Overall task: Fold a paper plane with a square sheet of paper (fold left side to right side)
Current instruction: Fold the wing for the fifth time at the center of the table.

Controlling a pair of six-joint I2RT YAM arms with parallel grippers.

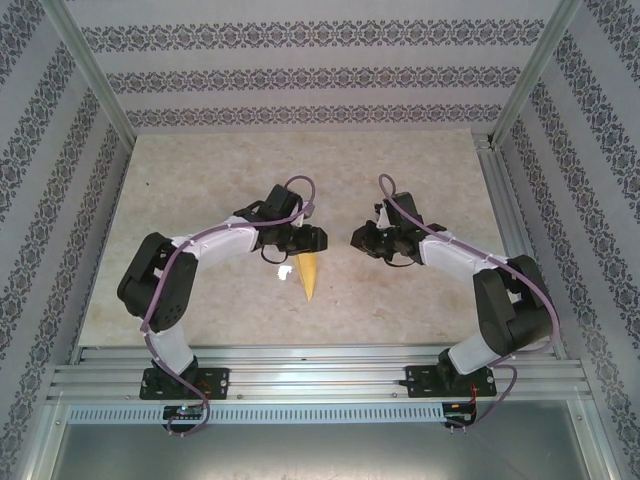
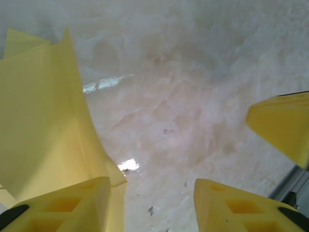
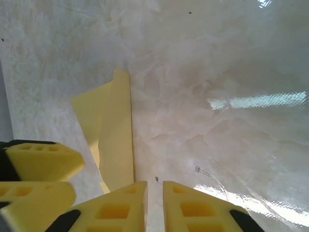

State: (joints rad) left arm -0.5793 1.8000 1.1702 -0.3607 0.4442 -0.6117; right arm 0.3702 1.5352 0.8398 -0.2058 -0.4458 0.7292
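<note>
The square sheet of paper is folded into a narrow, pointed mustard-yellow paper plane [image 1: 309,276] that lies on the table with its tip toward the near edge. My left gripper [image 1: 301,248] hovers over its far end. In the left wrist view this gripper [image 2: 150,186] is open with bare table between its fingers, and the paper [image 2: 43,125] rises beside the left finger [image 2: 63,205]. My right gripper [image 1: 358,238] hangs to the right of the paper, apart from it. In the right wrist view its fingers [image 3: 125,205] stand almost together, holding nothing, and the paper [image 3: 116,140] lies ahead on the left.
The marbled table top [image 1: 300,170] stretches out behind both arms. Patterned walls and metal frame posts [image 1: 520,90] close it in on three sides. A rail [image 1: 320,375] with both arm bases runs along the near edge.
</note>
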